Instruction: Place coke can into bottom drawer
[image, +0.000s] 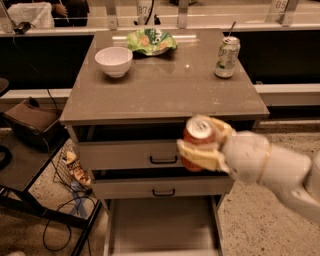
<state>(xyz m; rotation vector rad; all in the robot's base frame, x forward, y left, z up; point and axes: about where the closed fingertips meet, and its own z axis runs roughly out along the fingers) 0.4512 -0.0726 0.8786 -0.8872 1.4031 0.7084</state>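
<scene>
My gripper (205, 145) is shut on the red coke can (197, 136) and holds it upright in the air in front of the cabinet, level with the upper handled drawer (130, 155). The can's silver top faces up. The white arm reaches in from the lower right. The bottom drawer (162, 225) stands pulled open below, a shallow grey-beige tray with a flat floor, directly under and a little left of the can.
On the cabinet top (165, 85) stand a white bowl (114, 61), a green chip bag (151, 41) and a white-and-green can with a straw (227, 56). A second handled drawer (162, 189) is shut. A dark cart (30, 150) and cables lie at left.
</scene>
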